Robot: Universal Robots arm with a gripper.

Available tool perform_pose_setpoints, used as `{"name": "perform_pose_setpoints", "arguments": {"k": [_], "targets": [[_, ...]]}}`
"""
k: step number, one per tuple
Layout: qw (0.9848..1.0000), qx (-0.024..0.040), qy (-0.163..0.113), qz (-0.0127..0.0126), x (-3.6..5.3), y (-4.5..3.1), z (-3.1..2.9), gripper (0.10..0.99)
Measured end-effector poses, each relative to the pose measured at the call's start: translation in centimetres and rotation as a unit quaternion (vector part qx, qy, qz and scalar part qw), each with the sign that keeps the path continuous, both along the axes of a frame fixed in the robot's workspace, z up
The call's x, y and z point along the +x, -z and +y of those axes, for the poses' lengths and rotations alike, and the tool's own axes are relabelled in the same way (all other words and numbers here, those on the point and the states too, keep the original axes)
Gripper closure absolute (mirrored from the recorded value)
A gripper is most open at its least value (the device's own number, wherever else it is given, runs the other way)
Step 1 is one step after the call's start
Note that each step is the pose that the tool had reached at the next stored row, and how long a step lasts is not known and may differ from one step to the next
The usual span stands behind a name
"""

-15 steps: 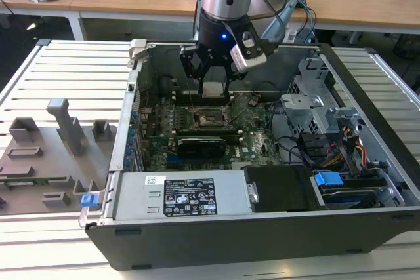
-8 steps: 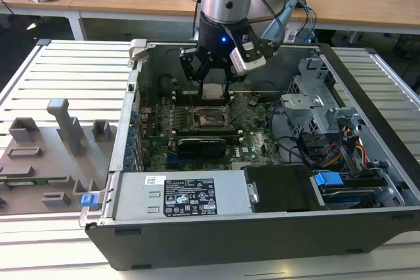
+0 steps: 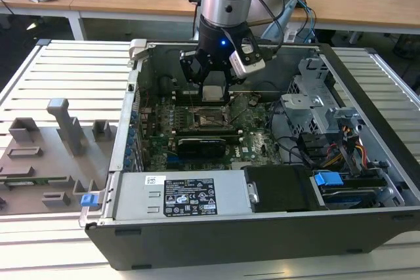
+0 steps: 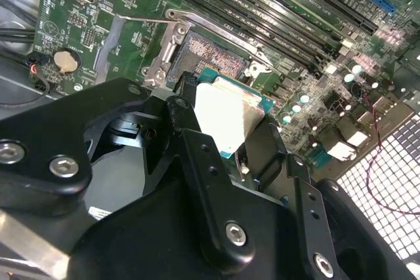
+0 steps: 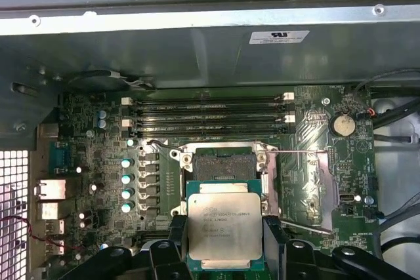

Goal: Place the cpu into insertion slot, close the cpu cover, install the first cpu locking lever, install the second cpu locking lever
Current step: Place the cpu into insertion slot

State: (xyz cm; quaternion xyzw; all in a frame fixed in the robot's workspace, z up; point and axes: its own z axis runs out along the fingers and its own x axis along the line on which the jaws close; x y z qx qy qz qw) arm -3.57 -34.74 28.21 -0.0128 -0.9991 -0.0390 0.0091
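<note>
The arm's black gripper (image 3: 214,92) hangs inside the open computer case (image 3: 367,90), which lies on a slatted white table (image 3: 72,63). Its fingers (image 5: 274,244) are narrowed onto two opposite edges of the cpu (image 5: 224,227), holding it flat with the pale metal top facing up and a thin green border showing around it. In the exterior view the chip is raised above the green motherboard (image 3: 256,139), just to the far side of the insertion slot (image 3: 211,120) and not touching it. In both wrist views the insertion slot (image 5: 220,164) lies uncovered, its dark contact field bare inside the metal rim. Two thin metal lever rods (image 5: 300,153) lie out over the board beside the socket. The cpu cover is raised. Long black memory slots (image 5: 207,113) run along one side of the socket, and a coin battery (image 5: 342,123) sits further off. A silver power supply (image 3: 177,198) fills the case's near edge, and a grey drive cage (image 3: 315,106) stands at the exterior view's right.
</note>
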Motion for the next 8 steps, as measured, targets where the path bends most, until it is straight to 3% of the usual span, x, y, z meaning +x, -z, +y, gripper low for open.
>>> {"name": "perform_pose_setpoints", "arguments": {"k": [8], "targets": [[1.0,0.0,0.0,0.0,0.0,0.55,0.0,0.545]]}}
